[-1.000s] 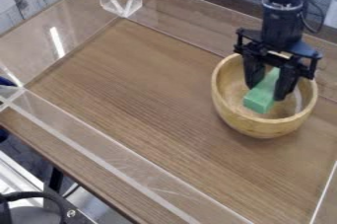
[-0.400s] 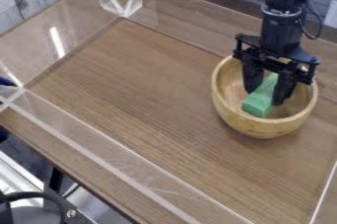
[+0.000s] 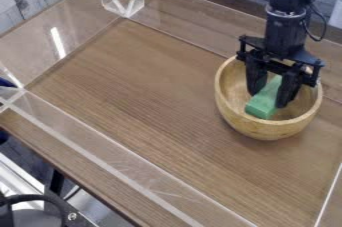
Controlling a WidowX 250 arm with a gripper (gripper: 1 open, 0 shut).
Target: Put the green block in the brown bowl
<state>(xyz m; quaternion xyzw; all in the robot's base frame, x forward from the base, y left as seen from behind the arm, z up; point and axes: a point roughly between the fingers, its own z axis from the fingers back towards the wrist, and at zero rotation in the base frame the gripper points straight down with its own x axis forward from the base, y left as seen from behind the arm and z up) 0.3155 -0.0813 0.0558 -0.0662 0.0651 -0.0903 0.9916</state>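
Hand (image 3: 279, 79) pinching green block (image 3: 266, 101) inside brown bowl (image 3: 235, 113); block's upper end hidden between fingers.

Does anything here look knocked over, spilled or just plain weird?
Nothing is spilled or broken. The only odd bit: the green block sits tilted inside the brown bowl, leaning rather than lying flat, with the gripper right above it, fingers either side. The wooden table looks tidy.
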